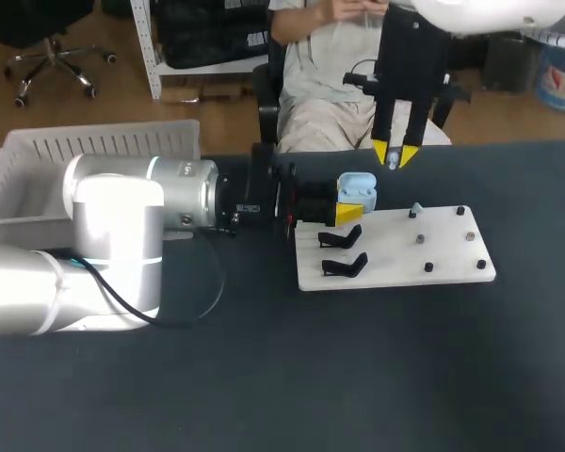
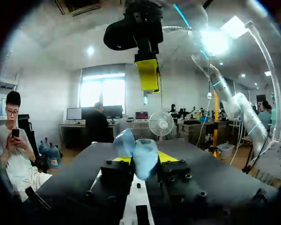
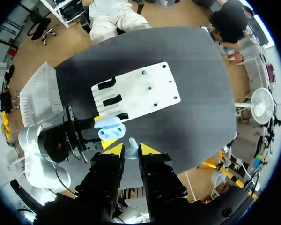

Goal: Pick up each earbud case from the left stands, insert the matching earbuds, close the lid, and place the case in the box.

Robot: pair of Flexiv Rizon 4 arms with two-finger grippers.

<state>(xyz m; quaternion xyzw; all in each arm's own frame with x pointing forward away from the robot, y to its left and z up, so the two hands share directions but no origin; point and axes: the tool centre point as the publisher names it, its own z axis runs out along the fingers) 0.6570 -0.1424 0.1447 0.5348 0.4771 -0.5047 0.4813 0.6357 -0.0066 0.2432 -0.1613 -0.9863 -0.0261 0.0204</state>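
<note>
My left gripper (image 1: 347, 203) clamps the open light-blue plastic earbud case (image 1: 359, 187) at the white board's (image 1: 395, 256) far-left corner; my right gripper (image 1: 395, 158), just beyond, pinches a small pale earbud (image 1: 393, 167).

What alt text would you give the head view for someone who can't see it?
The left gripper holds an open light-blue earbud case at the edge of a white board on a dark table. The right gripper hangs above it, pinching a small earbud.

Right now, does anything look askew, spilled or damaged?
Nothing stands out. The left gripper holds the open earbud case, the right gripper holds an earbud above it, and the white board lies flat.
</note>
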